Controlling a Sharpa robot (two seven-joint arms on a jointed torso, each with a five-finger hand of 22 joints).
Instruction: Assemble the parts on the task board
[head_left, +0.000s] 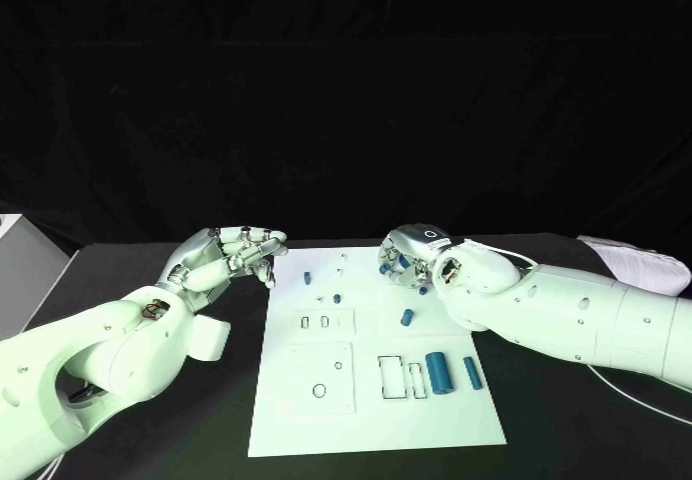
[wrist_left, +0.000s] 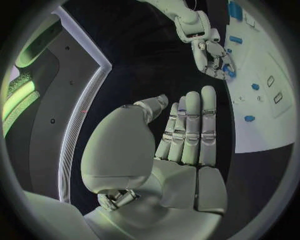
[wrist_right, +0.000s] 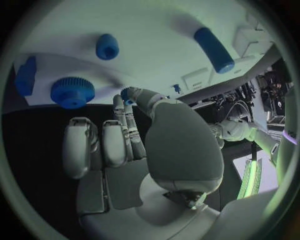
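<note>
The white task board (head_left: 375, 420) lies in the middle of the black table. My right hand (head_left: 421, 256) hovers over its far right part; its thumb and a fingertip pinch a small blue part (wrist_right: 128, 93). Close by it on the board are a blue gear (wrist_right: 72, 92), a short blue sleeve (wrist_right: 107, 46) and a blue rod (wrist_right: 214, 42). A thick blue cylinder (head_left: 437, 372) and a thin one (head_left: 472, 373) lie on the near right of the board. My left hand (head_left: 231, 256) is raised beside the board's far left corner, fingers partly curled, holding nothing.
Small blue parts (head_left: 336, 298) dot the far half of the board, and outlined recesses (head_left: 335, 378) mark its near half. A white box (head_left: 15, 250) stands at the table's left edge. Papers (head_left: 635, 262) and a cable (head_left: 635, 400) lie to the right.
</note>
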